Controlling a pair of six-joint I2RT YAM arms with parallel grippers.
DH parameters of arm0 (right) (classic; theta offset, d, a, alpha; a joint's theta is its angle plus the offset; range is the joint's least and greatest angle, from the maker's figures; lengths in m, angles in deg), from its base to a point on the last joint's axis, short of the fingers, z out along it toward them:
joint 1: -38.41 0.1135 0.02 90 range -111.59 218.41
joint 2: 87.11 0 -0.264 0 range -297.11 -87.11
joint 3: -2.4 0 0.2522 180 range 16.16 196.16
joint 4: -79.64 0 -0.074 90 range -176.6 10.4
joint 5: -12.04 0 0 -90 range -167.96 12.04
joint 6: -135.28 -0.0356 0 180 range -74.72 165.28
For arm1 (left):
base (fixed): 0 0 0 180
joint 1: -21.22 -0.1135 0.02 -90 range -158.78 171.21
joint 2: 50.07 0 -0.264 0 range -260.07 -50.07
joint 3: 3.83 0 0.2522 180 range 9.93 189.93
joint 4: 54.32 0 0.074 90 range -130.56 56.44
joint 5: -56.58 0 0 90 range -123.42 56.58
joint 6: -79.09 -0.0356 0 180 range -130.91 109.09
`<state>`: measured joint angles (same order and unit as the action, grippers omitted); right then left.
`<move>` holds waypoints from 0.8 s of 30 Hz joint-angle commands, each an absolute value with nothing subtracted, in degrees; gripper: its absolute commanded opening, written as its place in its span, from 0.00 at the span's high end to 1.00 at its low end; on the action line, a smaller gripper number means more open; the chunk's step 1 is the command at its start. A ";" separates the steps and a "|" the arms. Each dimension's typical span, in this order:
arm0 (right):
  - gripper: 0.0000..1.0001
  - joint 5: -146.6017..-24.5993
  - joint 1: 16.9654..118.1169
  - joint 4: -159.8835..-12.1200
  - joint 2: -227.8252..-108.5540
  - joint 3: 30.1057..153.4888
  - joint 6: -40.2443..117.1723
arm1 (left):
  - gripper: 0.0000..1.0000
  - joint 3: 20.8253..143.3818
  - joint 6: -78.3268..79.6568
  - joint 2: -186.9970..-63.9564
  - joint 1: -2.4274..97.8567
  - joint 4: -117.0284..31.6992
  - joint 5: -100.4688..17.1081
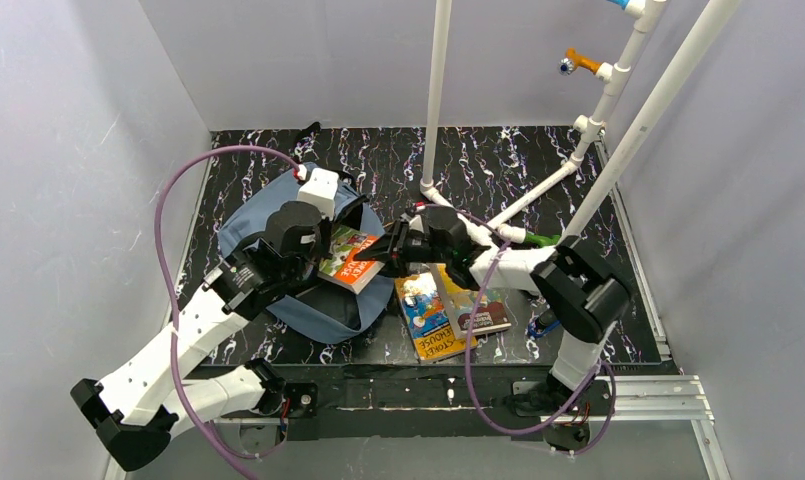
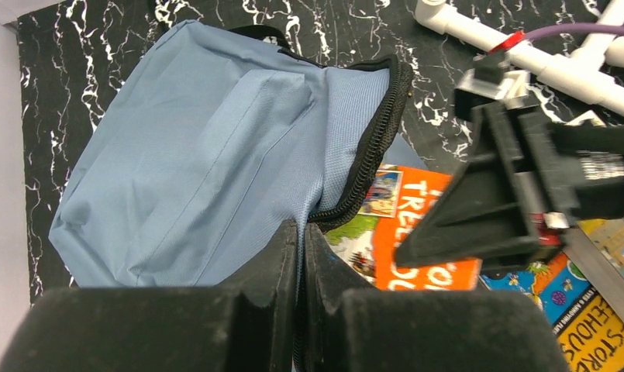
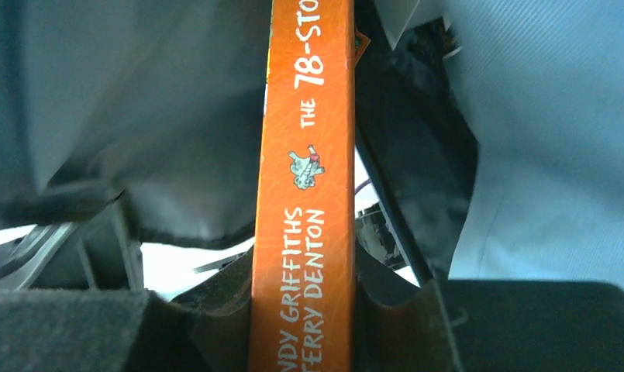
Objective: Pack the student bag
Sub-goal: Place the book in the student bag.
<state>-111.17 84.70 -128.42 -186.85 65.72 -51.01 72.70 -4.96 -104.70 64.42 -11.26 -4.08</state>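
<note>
A: Bag [image 1: 246, 222] lies left of centre in the top view, mouth toward the right. Left claw [image 2: 299, 249] is clenched on its zip edge, apparently holding the flap up.

B: Right claw [image 3: 301, 314] grasps the book [image 3: 305, 155] across its covers, far end at the opening.

A: Advice: hold the flap high, feed the book flat under the zip [image 2: 374, 147], and release only once it sits well inside.
</note>
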 commanded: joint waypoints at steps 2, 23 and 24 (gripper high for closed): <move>0.99 -108.20 86.81 -140.76 -192.29 73.47 -51.93 | 1.00 79.08 -5.46 -102.16 64.48 -14.28 -8.92; 0.37 -94.08 90.53 -131.51 -206.90 87.50 -33.65 | 1.00 76.44 -6.47 -100.33 64.50 -13.12 -4.71; 0.33 -94.85 90.53 -128.63 -205.02 86.58 -31.60 | 1.00 76.27 -6.66 -100.46 64.51 -13.25 -4.54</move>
<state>-93.47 90.66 -130.45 -213.21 90.20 -37.92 75.82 -5.96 -103.52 64.17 -8.16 -6.13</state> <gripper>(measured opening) 0.597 0.029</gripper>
